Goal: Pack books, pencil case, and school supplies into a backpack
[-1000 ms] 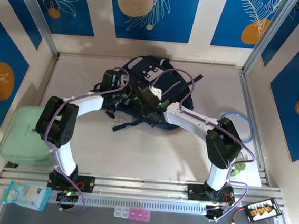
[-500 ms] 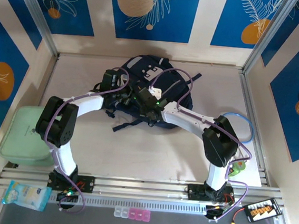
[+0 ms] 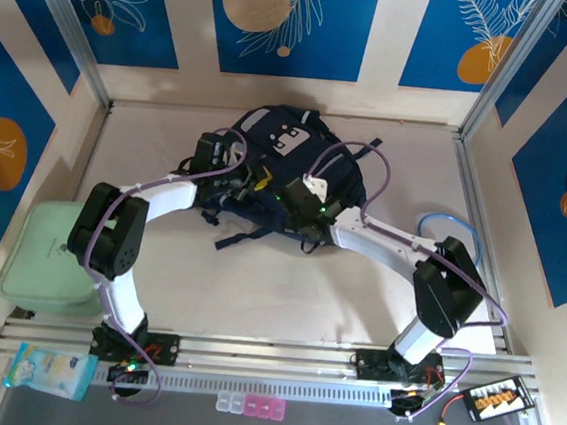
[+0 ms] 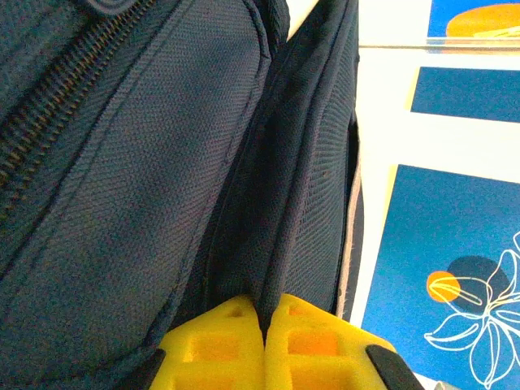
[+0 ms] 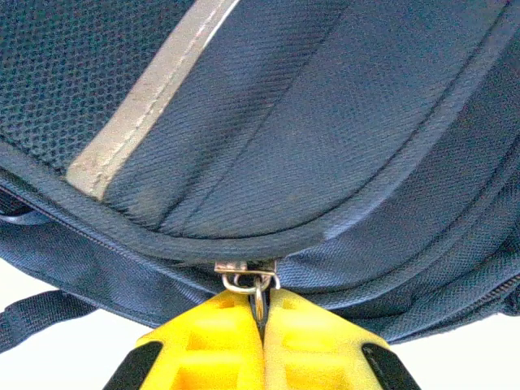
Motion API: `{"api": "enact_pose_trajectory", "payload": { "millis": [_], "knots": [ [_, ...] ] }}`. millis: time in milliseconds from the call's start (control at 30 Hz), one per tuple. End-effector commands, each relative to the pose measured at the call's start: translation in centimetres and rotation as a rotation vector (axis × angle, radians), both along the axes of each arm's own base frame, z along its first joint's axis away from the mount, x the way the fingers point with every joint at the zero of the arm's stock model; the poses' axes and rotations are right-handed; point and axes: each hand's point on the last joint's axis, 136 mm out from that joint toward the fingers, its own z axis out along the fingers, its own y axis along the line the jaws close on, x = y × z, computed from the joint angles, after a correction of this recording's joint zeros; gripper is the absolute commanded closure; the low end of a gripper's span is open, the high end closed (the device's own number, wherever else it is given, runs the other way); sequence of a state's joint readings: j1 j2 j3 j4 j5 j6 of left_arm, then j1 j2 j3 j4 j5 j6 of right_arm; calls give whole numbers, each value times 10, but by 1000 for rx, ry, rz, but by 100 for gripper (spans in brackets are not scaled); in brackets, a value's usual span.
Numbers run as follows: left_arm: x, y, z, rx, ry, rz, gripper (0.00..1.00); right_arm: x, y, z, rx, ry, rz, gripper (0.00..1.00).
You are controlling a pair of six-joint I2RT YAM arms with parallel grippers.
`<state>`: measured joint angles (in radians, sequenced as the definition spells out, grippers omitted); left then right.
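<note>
One backpack (image 3: 275, 143). Two grippers: left gripper (image 4: 264, 315) clamped on fabric fold (image 4: 272, 244), right gripper (image 5: 262, 307) clamped on zipper pull (image 5: 253, 283).

No legible text; light grey patch (image 3: 291, 139) on backpack (image 3: 259, 128) carries dark marks, too small to read

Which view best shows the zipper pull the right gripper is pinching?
Right wrist: the zipper pull sits close up, clamped in the right gripper at the backpack's seam. Top external has it too small to make out; left wrist shows backpack fabric and zipper teeth.
</note>
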<state>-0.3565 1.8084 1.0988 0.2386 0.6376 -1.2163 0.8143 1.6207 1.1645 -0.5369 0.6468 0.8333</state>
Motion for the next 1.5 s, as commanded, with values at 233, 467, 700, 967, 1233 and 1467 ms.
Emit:
{"api": "enact_pose_trajectory", "payload": {
  "millis": [233, 467, 700, 967, 1233, 1467],
  "knots": [
    [22, 8, 20, 22, -103, 14, 100, 1, -34, -3, -61, 36, 82, 92],
    [16, 7, 19, 47, -107, -33, 100, 17, -39, 2, -104, -11, 216, 91],
    [10, 9, 9, 86, -102, -73, 100, 33, -47, 10, -43, -53, 278, 97],
    [9, 24, 17, 146, -139, -60, 78, 28, -6, 24, 49, -79, 454, 100],
    [-12, 82, 20, 251, -150, 96, 41, 27, 62, 32, 138, -89, 617, 100],
    [-42, 94, 15, 130, -80, 234, 37, 20, 132, 35, 208, -79, 734, 100]
  ]
}}
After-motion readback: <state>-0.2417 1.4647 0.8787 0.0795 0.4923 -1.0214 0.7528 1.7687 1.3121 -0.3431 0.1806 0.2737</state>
